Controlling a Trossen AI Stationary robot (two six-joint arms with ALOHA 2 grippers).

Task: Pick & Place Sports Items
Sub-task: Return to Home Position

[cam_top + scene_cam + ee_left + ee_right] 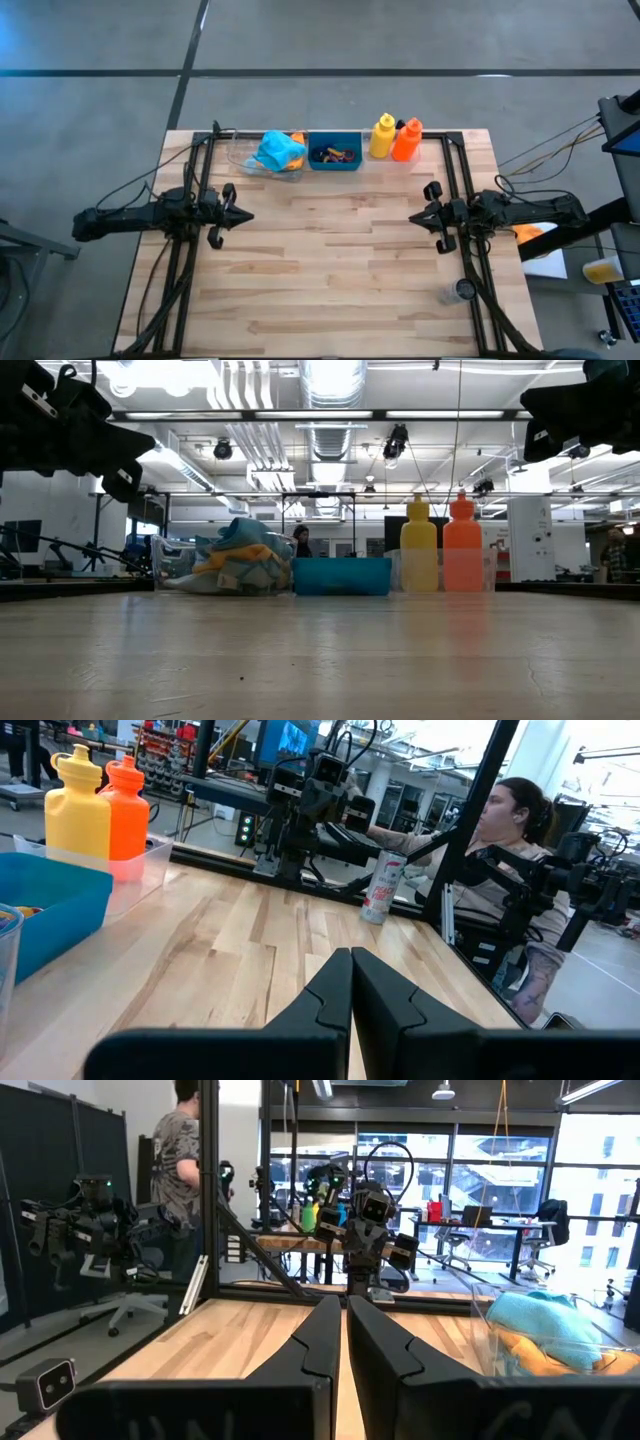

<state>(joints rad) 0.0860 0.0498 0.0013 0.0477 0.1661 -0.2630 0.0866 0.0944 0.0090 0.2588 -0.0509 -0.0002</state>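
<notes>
1. The left tool hangs over the bench near its left edge, about midway between the far and near edges. It points toward the bench's middle. In the left wrist view its two dark fingers are pressed together with nothing between them.
2. The right tool mirrors it near the right edge and faces inward. Its fingers are drawn together with only a thin slit between them, and they grip nothing.
3. All the sports items stand in a row along the bench's far edge, well apart from both tools.
4. Toward the far left, a clear tray holds a bunched pale blue cloth with an orange cloth showing beside it.
5. Just beside that tray, at the middle of the far edge, a teal bin holds small rings.
6. Next along toward the far right corner, a yellow bottle and an orange-red bottle stand upright and touching, inside a second clear tray.
7. A can stands near the right edge, toward the near corner.
8. A person sits beyond the bench's right edge.
</notes>
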